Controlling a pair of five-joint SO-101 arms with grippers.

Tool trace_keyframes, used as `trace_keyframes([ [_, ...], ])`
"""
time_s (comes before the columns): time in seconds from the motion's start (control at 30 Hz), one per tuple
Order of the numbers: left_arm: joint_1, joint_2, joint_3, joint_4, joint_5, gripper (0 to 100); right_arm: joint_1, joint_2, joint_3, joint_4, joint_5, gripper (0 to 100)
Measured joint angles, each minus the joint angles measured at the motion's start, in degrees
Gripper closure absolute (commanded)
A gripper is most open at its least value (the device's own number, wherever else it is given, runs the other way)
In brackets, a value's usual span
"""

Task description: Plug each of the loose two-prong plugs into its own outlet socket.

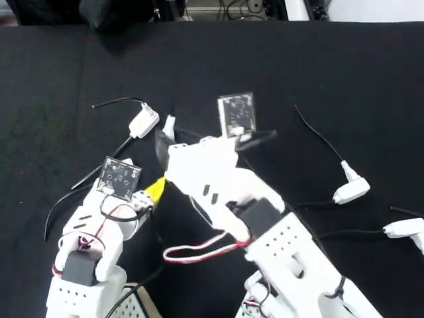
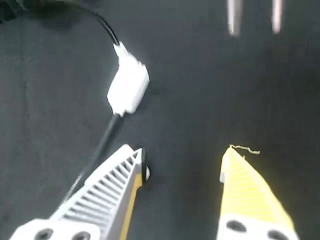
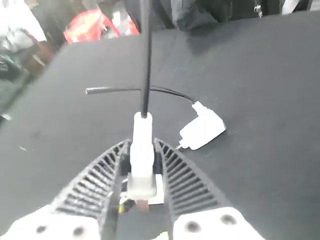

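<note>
The held plug (image 3: 142,130) could twist in the grip, I judge, if its cord (image 3: 145,60) drags, leaving it askew for plugging in. The right gripper (image 3: 142,150) has its jaws clenched on that plug's body. A plug (image 2: 128,90) already in its socket lies on the worktop (image 2: 225,90) just ahead of the left gripper (image 2: 182,152), whose jaws stand wide apart, touching nothing.

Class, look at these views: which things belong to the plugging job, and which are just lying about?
Belongs to the job: plug shut in the right claw; plug already in its socket beside it; third plug and fourth plug farther off; open left claw.
Lying about: red object and dark bundle beyond the table.
</note>
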Motion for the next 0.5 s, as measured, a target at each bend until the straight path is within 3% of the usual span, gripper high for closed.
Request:
trace_keyframes([
  [0.17, 0.3, 0.0, 0.0, -2.7, 6.6, 69, -3.5, -5.7, 8.1, 0.0, -5.9, 98.6],
  [0.3, 0.4, 0.1, -0.8, -2.9, 11.3, 69, -5.6, -11.7, 14.4, -1.8, -4.8, 98.6],
  [0.5, 0.7, 0.2, -1.4, -2.9, 12.0, 69, -5.6, -22.4, 20.4, 0.2, -2.3, 98.6],
])
